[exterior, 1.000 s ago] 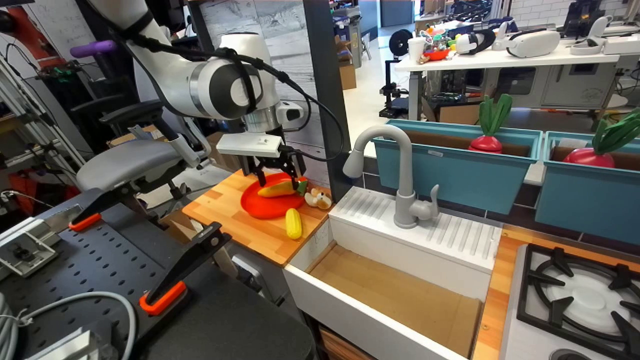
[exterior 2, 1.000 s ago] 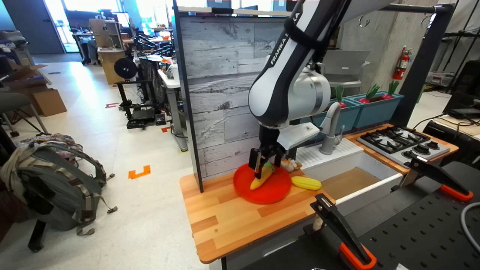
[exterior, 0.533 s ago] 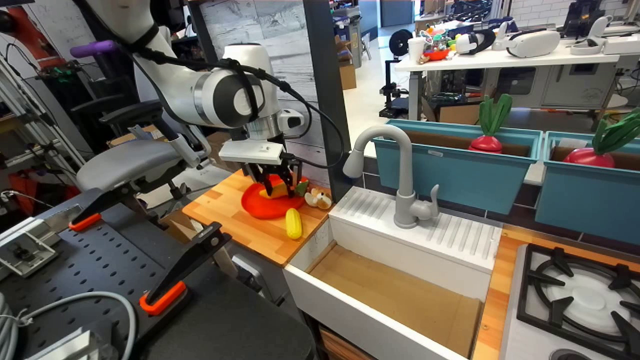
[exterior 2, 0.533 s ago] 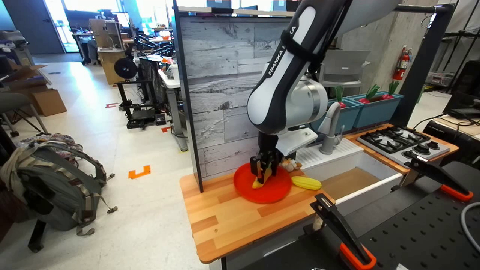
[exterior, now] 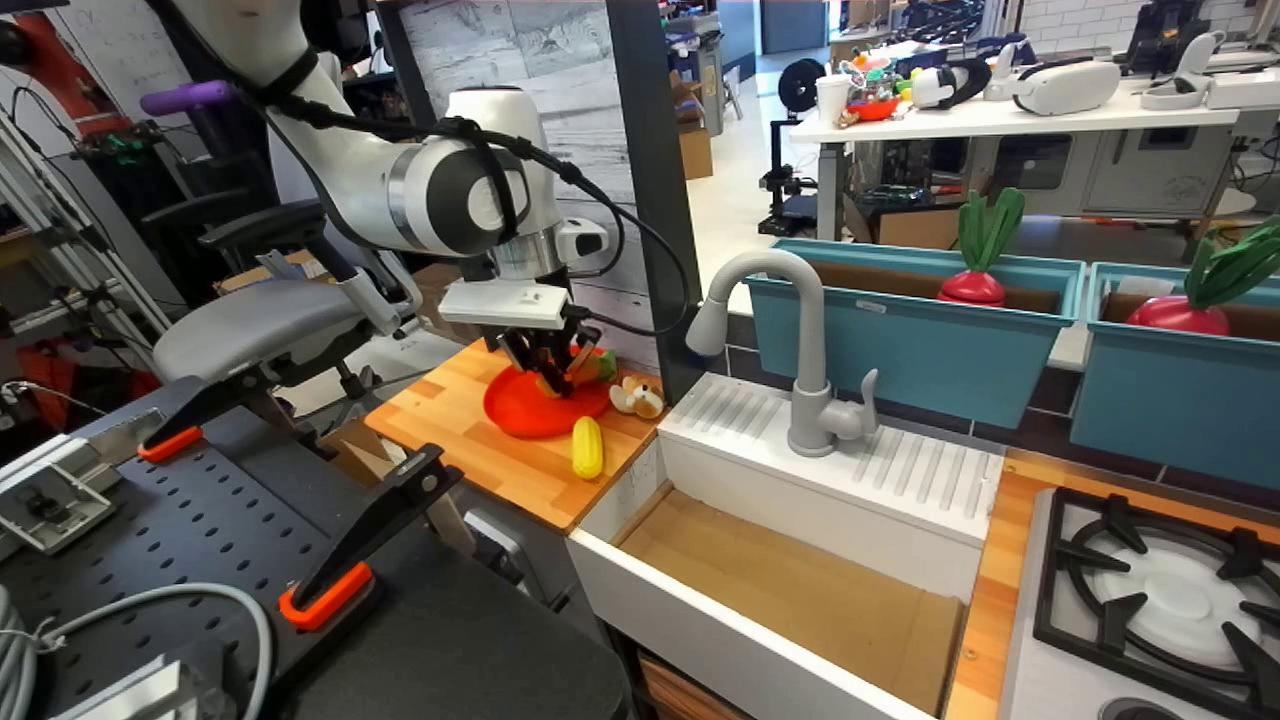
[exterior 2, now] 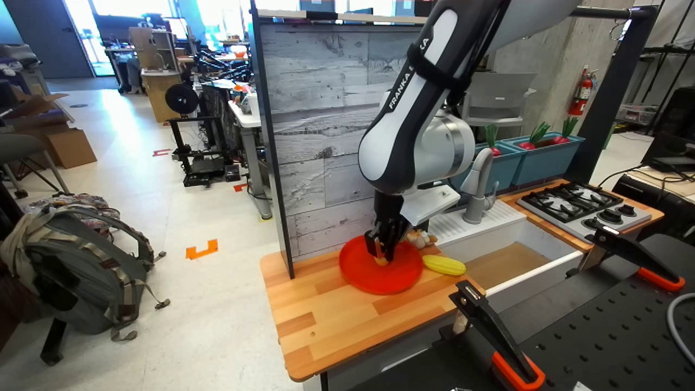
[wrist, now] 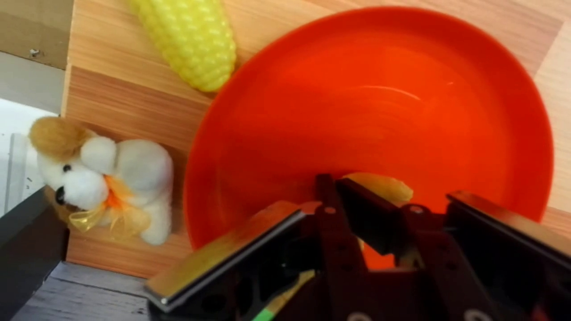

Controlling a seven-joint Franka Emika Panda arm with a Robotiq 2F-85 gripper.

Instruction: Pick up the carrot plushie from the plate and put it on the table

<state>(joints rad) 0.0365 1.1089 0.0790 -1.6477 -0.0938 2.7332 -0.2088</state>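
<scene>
Grip at the middle, lift to come

In an exterior view, the tool (exterior: 556, 388) reaches down into the plate (exterior: 520, 420), its fingers pinched together and seemingly clenched on the carrot plushie (exterior: 590, 368). Orange shows on both sides of the grip, with the green leafy end sticking out past it. A hold near the middle should keep the soft body balanced instead of letting one end droop.

In an exterior view, the plushie's blunt orange tip peeps out beneath the fingers, well inside the rim. Whether the plushie touches the plate or hangs just above cannot be told. Wooden counter (exterior 2: 347, 315) spreads on the side away from the sink (exterior 2: 535, 273), which makes that stretch the likelier place for setting down; that step is not yet done.

In the wrist view, the fingers meet across the plushie, its tip to one side and a bit of green at the bottom edge. Gripping crosswise is probably chosen because the narrow width is what the jaws can span. The toy corn (wrist: 192, 40) lies just beside the plate, and the plush dog (wrist: 142, 165) sits near it, both toward the sink. A swing that way might knock them, so lifting clear of the rim first seems wise.
</scene>
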